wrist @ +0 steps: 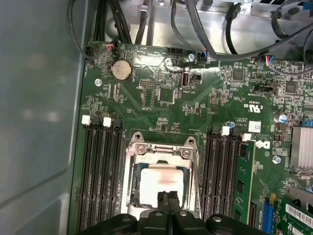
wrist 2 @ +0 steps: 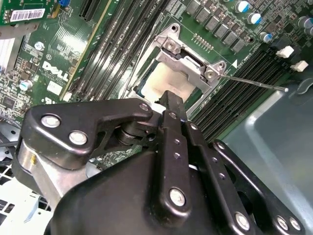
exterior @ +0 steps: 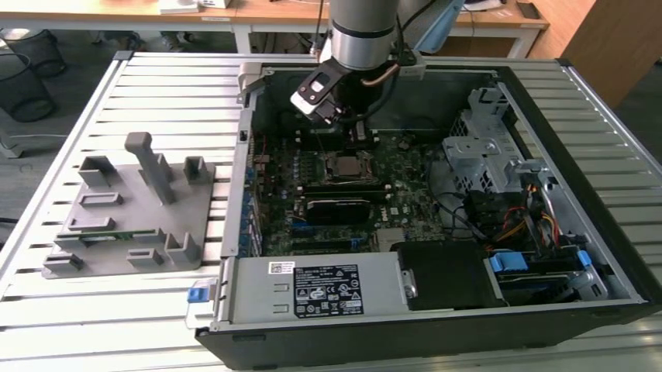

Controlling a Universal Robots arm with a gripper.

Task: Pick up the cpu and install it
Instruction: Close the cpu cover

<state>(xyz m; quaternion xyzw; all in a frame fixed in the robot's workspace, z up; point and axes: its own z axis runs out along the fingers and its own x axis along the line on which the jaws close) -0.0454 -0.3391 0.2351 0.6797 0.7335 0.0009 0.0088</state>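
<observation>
The cpu [wrist: 157,182] is a pale silver square lying flat inside the metal socket frame [wrist: 161,151] on the green motherboard [wrist: 171,98], between the rows of black memory slots. In the second wrist view the cpu [wrist 2: 164,81] shows just past the fingertips. My gripper [wrist: 168,197] hangs right over the cpu's near edge, its two black fingers pressed together with nothing seen between them. In the exterior view my gripper [exterior: 355,138] reaches down into the open computer case, just above the socket [exterior: 346,164].
A thin metal socket lever [wrist 2: 254,83] sticks out beside the frame. A black block [exterior: 336,209] sits below the socket in the exterior view. The grey fixture tray [exterior: 135,209] stands at the exterior view's left, outside the case. A drive cage [exterior: 486,155] and cables fill the right.
</observation>
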